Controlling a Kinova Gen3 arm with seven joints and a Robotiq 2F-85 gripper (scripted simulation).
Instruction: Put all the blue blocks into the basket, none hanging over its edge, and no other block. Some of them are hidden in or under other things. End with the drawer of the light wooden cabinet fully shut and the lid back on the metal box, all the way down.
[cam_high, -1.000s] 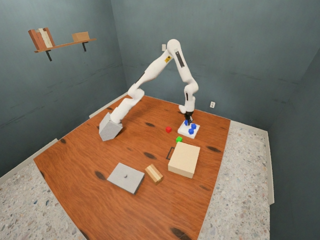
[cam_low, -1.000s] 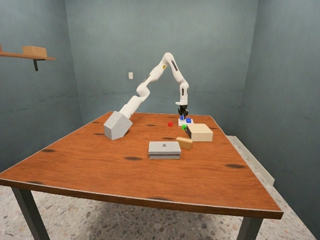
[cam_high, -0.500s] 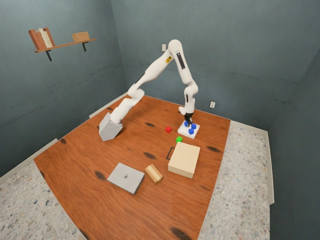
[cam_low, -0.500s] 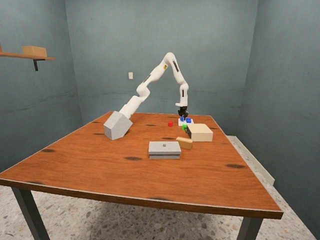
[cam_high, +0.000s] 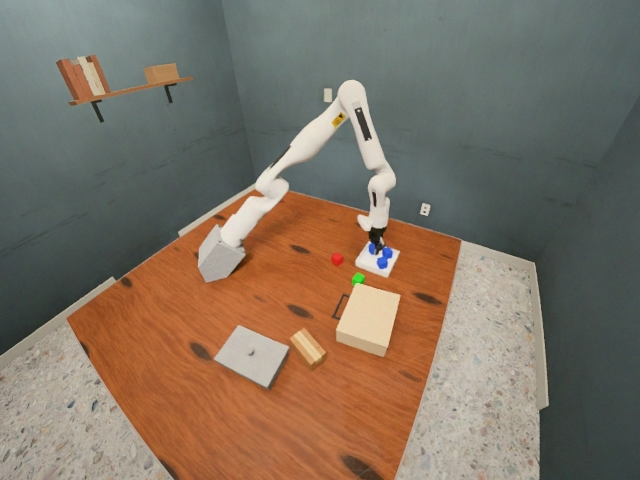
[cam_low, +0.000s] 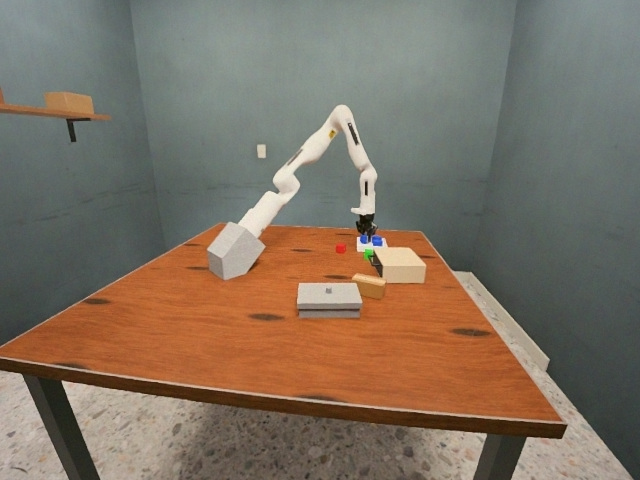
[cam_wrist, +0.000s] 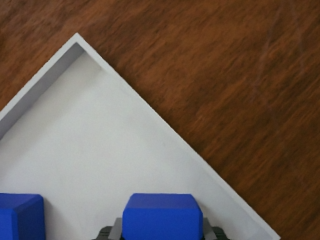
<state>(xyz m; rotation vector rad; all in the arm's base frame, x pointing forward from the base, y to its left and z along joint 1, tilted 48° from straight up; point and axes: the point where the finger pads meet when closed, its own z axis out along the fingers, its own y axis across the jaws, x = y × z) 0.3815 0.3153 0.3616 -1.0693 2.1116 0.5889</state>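
Note:
The gripper is shut on a blue block, low over the white basket, inside its rim. Whether the block touches the basket floor is hidden. Two other blue blocks, one nearer the wall and one nearer the cabinet, sit in the basket; one also shows in the wrist view. The light wooden cabinet has its drawer apparently shut, its dark handle sticking out. The grey lid lies on the metal box.
A green block stands between basket and cabinet. A red block lies left of the basket. A striped wooden block lies between the metal box and the cabinet.

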